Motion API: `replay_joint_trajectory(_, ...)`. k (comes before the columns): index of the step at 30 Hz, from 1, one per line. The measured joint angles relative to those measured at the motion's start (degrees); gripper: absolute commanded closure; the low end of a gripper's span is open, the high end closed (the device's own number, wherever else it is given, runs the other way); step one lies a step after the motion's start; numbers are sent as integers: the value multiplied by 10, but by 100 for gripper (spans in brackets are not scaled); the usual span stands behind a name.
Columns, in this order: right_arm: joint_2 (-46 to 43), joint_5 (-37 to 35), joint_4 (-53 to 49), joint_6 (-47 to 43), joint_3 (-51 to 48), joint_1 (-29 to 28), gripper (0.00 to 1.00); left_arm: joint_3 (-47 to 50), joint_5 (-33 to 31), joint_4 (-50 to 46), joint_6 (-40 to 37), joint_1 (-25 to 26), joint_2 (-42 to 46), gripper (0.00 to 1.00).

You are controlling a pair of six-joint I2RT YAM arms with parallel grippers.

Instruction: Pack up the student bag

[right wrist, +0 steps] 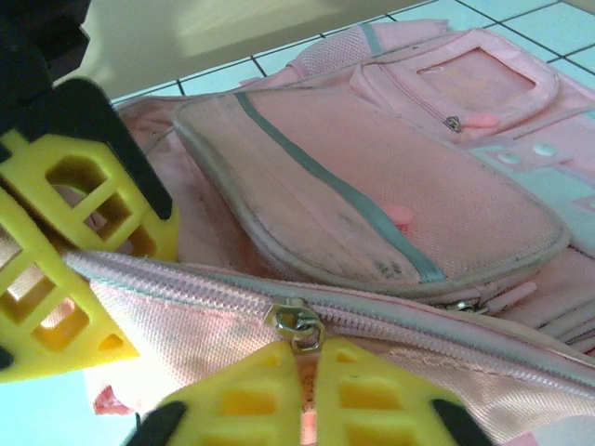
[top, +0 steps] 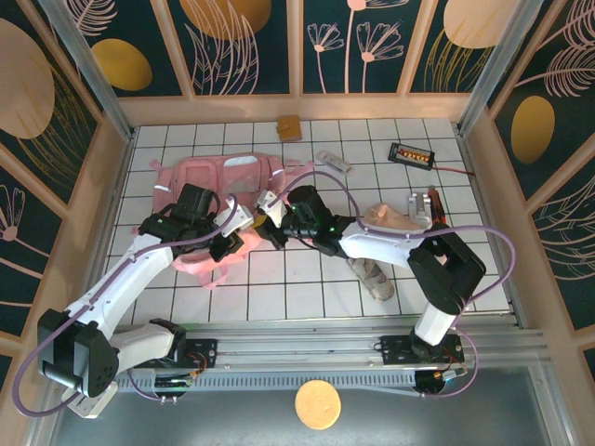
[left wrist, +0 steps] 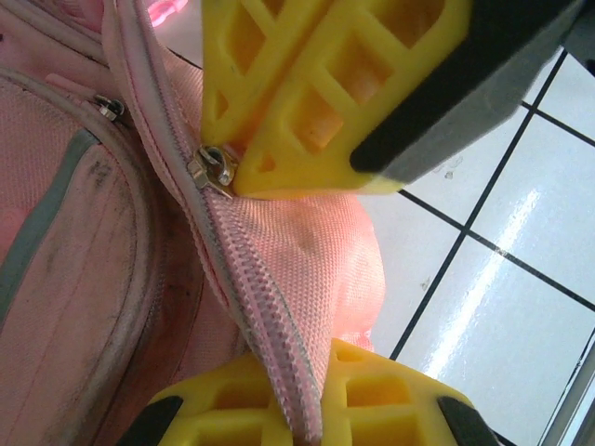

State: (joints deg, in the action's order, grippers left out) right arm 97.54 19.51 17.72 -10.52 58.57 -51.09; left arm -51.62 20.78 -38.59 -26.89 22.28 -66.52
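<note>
Student bag [top: 223, 177] left of centre on table [top: 307, 297], left gripper [top: 231, 243] and right gripper [top: 268, 226] at its near right edge, pouch [top: 390, 218] well right, small block [top: 289, 127] behind.

One student bag [top: 218, 177], pink. Two grippers, one left gripper [top: 232, 243] and one right gripper [top: 270, 228], each with two yellow fingers [right wrist: 232, 404]. Of small things there is one of each kind: one brown block [top: 289, 127], one grey flat bar [top: 334, 161], one black device [top: 412, 153] with one red cable [top: 456, 170], one beige pouch [top: 389, 218], one patterned long item [top: 372, 277], one orange disc [top: 318, 404]
</note>
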Motion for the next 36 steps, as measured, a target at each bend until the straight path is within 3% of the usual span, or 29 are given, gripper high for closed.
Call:
replay_joint_trajectory(7,-12,16,-17,-14,-3,20,100,7,0,7,0,0,7,100)
replay_joint_trajectory(16,-12,76,-73,-52,1,101,100,7,5,9,-1,3,18,100)
replay_joint_trajectory(25,115,101,-130,-89,98,192,100,20,11,5,-8,3,48,100)
replay_joint_trajectory(33,153,123,-182,-106,177,198,99,25,2,24,-9,3,48,100)
replay_joint_trajectory(34,153,127,-183,-106,177,200,84,25,2,24,-9,3,48,98)
replay_joint_trajectory(35,153,131,-183,-103,175,201,72,25,2,24,-8,3,48,86)
replay_joint_trajectory(36,151,132,-180,-101,169,203,59,25,3,24,-4,3,48,60)
